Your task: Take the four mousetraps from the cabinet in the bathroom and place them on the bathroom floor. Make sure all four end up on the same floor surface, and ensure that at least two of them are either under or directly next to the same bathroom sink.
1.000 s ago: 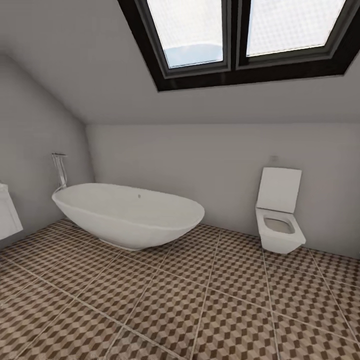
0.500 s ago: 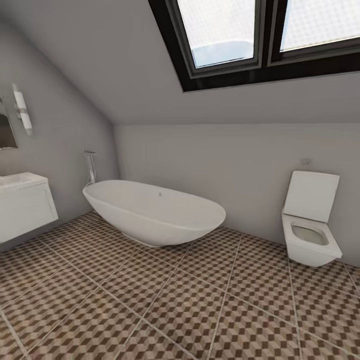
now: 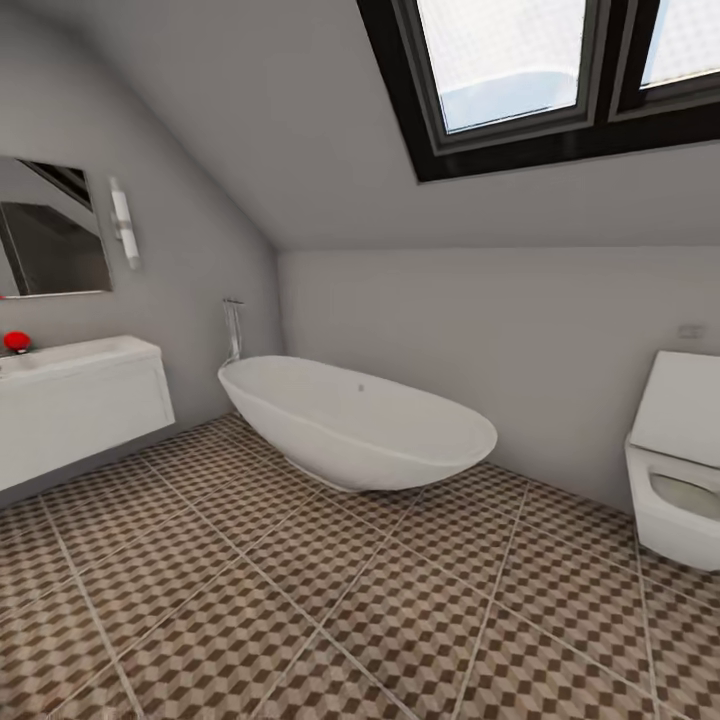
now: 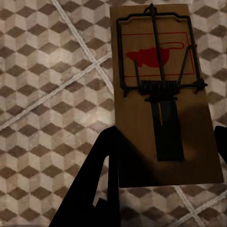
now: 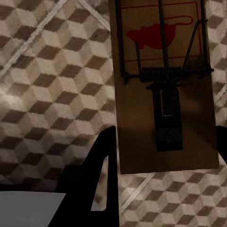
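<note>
Against the left wall, the white sink (image 3: 75, 355) tops its wall-hung vanity (image 3: 85, 412) above the cube-patterned bathroom floor (image 3: 300, 600). One mousetrap (image 4: 139, 123), a brown board with a dark wire spring and a red mouse print, is held over the tiles by my left gripper (image 4: 165, 135), shut on its long edges. My right gripper (image 5: 165, 135) is shut the same way on a second mousetrap (image 5: 137, 127), also above the tiles. The cabinet and the other mousetraps are out of view.
A white oval bathtub (image 3: 355, 420) with a chrome tap (image 3: 233, 330) stands at the back wall, and a white toilet (image 3: 675, 470) at the right. A mirror (image 3: 50, 228) and a wall lamp (image 3: 124, 223) hang above the sink, which carries a small red object (image 3: 15, 341). Open tiles lie in front.
The head view has swung to the left, so bathtub and toilet slid right in the picture and the sink, mirror and lamp came into view. Nothing in the room itself moved.
</note>
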Controlling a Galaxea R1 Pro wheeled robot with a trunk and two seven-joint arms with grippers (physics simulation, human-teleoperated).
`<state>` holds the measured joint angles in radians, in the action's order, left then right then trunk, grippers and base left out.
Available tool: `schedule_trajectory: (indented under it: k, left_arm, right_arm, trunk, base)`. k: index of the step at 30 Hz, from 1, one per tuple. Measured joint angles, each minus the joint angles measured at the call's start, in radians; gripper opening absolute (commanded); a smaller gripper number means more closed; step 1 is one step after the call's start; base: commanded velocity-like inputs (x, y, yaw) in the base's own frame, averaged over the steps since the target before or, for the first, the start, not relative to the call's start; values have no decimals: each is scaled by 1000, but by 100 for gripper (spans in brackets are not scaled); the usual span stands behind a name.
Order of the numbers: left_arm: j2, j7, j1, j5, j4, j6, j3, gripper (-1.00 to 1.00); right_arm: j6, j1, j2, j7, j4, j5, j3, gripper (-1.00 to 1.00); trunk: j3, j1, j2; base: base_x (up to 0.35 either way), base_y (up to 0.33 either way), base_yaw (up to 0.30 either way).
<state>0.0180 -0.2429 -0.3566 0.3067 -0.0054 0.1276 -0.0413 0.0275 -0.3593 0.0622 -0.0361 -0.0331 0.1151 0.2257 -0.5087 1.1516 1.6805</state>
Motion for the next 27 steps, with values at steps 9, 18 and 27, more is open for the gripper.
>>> schedule_trajectory:
  k: [9,18,27]
  left_arm:
    - [0,0,0,0,0,0,0,-100]
    - [0,0,0,0,0,0,0,-100]
    - [0,0,0,0,0,0,0,-100]
  right_arm:
    - [-5,20,-12,-8,0,-19,0,-100]
    - [-8,40,-39,-14,0,-81,1,-100]
    - [-5,41,-41,-14,0,-85,1,-100]
  trunk:
    - [0,0,0]
    - [0,0,0]
    - [0,0,0]
  base:
    - [0,0,290]
    - [0,0,290]
    - [0,0,290]
